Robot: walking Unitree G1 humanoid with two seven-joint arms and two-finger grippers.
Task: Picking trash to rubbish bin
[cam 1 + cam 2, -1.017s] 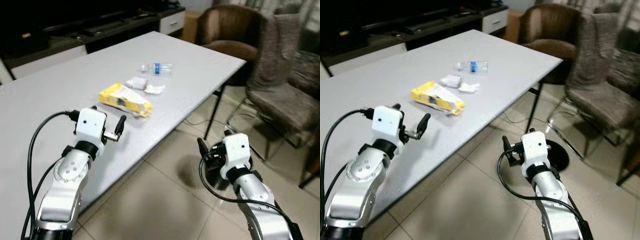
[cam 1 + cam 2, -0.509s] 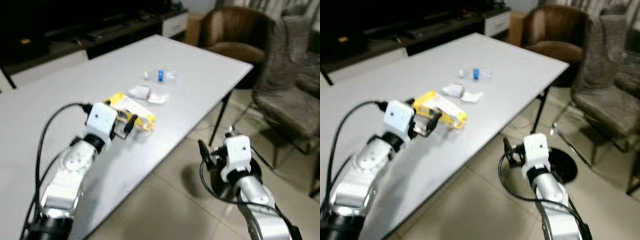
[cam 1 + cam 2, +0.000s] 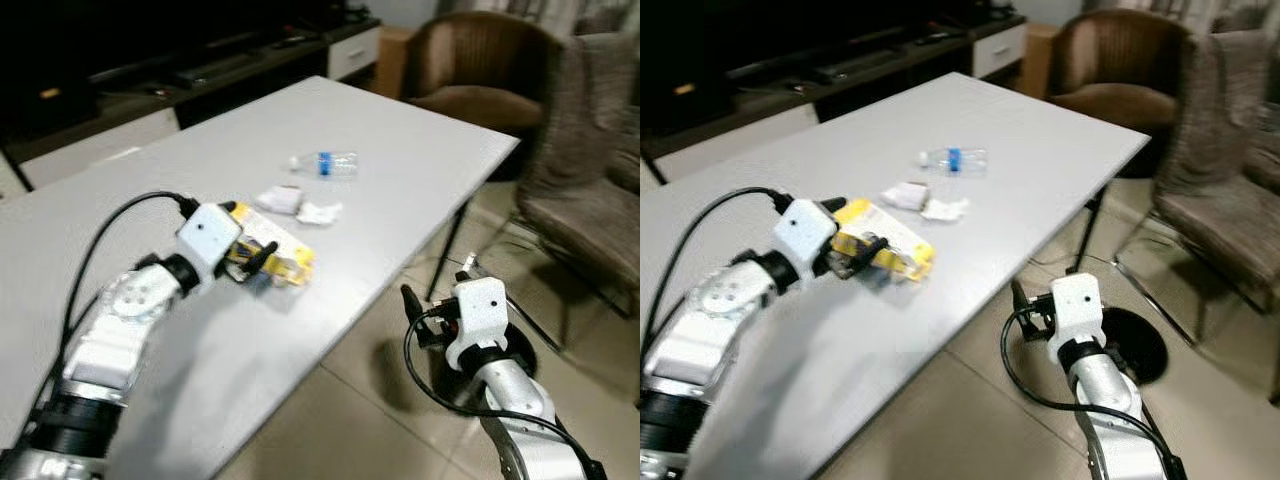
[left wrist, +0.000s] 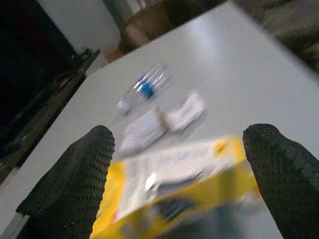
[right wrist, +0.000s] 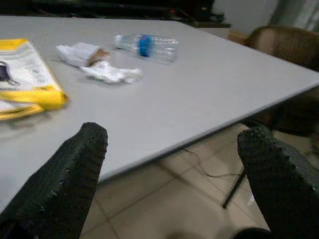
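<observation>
Left gripper (image 3: 258,262), fingers spread wide, reaches the yellow packet (image 3: 283,258) on the grey table (image 3: 420,150). Bottle (image 3: 328,163) lies at one o'clock. Right gripper (image 5: 174,164) hangs wide open.

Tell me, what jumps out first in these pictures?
The yellow packet on the grey table catches the eye, with the left gripper open right at its near end. Farther along the table lie two bits of crumpled white paper and a clear plastic bottle on its side. The right gripper hangs open over the tiled floor.
</observation>
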